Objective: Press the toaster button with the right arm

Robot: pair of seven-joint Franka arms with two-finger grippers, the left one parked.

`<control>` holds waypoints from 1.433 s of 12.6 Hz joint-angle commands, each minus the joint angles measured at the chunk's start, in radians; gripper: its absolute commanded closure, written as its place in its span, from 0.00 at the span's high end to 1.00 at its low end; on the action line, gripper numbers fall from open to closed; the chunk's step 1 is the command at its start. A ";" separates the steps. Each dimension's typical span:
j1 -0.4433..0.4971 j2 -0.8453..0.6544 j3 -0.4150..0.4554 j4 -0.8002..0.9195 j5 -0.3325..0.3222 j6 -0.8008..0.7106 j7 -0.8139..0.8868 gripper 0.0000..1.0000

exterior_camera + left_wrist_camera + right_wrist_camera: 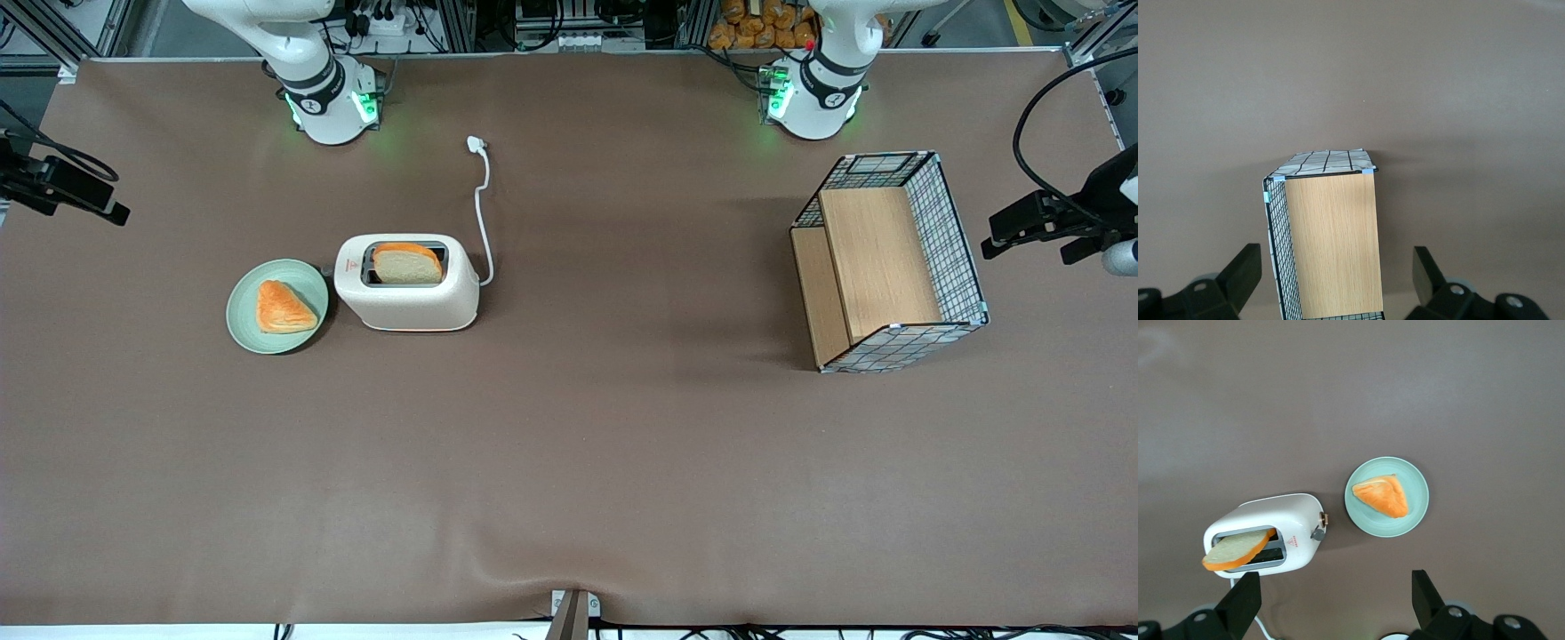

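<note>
Still at approach: gripper wide open, empty, high above toaster; next, descend onto toaster button.

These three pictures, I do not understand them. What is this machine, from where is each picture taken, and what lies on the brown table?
You see a table with two robot arms mounted at its edge. The front view looks down at the whole table. The other two views come from small cameras on each arm's wrist, looking down past its jaws.

The right arm is the working one. Its gripper hangs in the air above the toaster and the plate, with its jaws wide open and holding nothing.

On the table stands a cream-white toaster with a slice of bread sticking out of its slot. Its small grey button pokes out of the narrow end facing a green plate, which carries a triangular pastry. The toaster's white cord lies unplugged. Toward the parked arm's end stands a wire basket with wooden boards inside.
</note>
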 commanded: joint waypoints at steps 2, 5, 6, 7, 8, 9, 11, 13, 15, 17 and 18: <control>0.010 0.036 0.005 0.028 -0.060 -0.009 -0.013 1.00; 0.004 0.040 0.005 0.026 -0.072 -0.007 -0.024 1.00; 0.003 0.040 0.005 0.026 -0.072 -0.009 -0.043 1.00; 0.000 0.040 0.003 0.026 -0.072 -0.010 -0.057 1.00; -0.002 0.040 0.003 0.023 -0.072 -0.012 -0.059 1.00; 0.000 0.040 0.003 0.023 -0.072 -0.016 -0.059 1.00; 0.000 0.037 0.003 0.023 -0.071 -0.032 -0.059 1.00; -0.002 0.036 0.000 0.020 -0.071 -0.036 -0.059 1.00; -0.002 0.033 -0.001 0.022 -0.071 -0.036 -0.059 1.00; -0.002 0.028 -0.001 0.019 -0.069 -0.038 -0.059 1.00; -0.002 0.028 -0.001 0.016 -0.069 -0.038 -0.059 1.00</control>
